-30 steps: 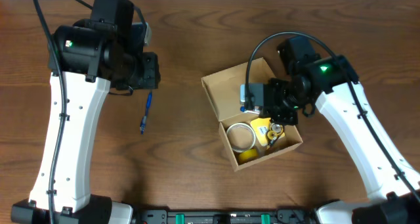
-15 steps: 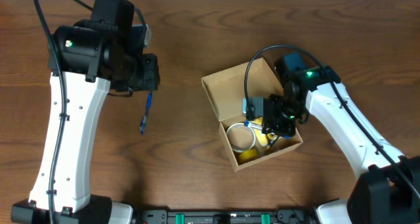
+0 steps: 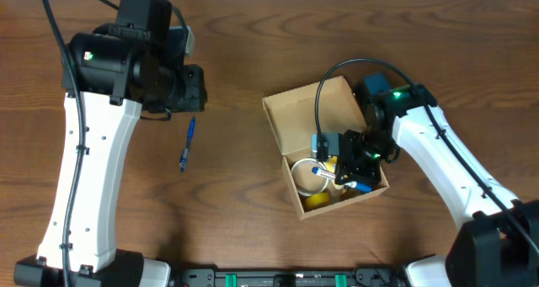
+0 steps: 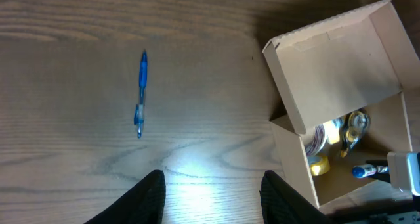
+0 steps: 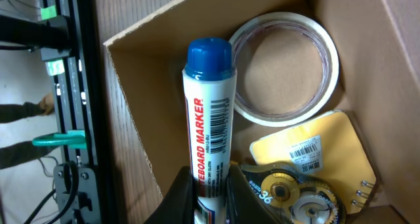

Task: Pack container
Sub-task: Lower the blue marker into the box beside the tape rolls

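The tan cardboard container (image 3: 310, 119) stands open right of the table's centre, its flap lid tilted back; it also shows in the left wrist view (image 4: 341, 73). My right gripper (image 3: 349, 162) is above it, shut on a white whiteboard marker with a blue cap (image 5: 210, 119), held over the box floor (image 5: 164, 73). My left gripper (image 4: 211, 196) is open and empty above bare wood. A blue pen (image 3: 186, 144) lies on the table below the left gripper and shows in the left wrist view (image 4: 140, 92).
Inside the box lie a clear tape roll (image 5: 285, 66), a yellow notepad (image 5: 315, 152), a correction tape dispenser (image 5: 298, 198) and a small yellow roll (image 3: 318, 199). The table's front edge with a black rail (image 3: 269, 279) runs along the bottom.
My right gripper has moved down and towards the front, closer to the box with the marker. The box has shifted slightly to the right. The left arm has not moved.
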`<action>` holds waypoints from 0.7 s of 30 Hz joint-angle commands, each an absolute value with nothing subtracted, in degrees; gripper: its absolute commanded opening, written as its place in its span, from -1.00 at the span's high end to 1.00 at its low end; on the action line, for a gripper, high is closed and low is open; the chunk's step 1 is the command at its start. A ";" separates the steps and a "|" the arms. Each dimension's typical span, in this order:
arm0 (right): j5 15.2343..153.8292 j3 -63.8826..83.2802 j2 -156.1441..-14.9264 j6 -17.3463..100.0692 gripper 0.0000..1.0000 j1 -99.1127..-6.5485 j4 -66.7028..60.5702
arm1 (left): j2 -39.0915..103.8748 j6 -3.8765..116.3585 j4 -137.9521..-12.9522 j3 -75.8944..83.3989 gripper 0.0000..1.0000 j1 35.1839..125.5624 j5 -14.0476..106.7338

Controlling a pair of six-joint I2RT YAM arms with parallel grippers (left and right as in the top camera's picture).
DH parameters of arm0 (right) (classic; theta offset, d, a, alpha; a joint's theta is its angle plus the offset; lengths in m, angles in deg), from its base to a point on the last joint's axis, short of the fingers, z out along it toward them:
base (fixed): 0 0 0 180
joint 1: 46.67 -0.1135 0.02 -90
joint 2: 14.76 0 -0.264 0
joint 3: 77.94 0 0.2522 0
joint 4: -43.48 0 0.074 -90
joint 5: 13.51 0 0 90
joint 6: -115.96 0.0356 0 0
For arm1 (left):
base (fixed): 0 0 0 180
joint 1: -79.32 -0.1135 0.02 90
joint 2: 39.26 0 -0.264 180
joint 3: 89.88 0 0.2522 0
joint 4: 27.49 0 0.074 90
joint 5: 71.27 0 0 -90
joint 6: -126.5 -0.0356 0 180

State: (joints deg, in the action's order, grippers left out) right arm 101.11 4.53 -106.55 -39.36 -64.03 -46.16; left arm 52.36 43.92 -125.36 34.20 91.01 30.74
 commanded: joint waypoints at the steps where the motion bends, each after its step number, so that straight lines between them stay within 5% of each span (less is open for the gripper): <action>1: 103.08 4.27 -106.53 -40.32 0.93 -64.16 -46.35 | 51.70 43.33 -125.43 34.24 0.04 91.01 30.37; 18: 106.49 -3.03 -106.53 -40.32 0.89 -65.50 -39.21 | 51.70 43.31 -125.76 34.24 0.03 91.01 30.34; 21: 106.55 -3.03 -106.53 -40.30 0.41 -65.52 -39.23 | 51.70 43.31 -125.76 34.24 0.03 91.01 30.34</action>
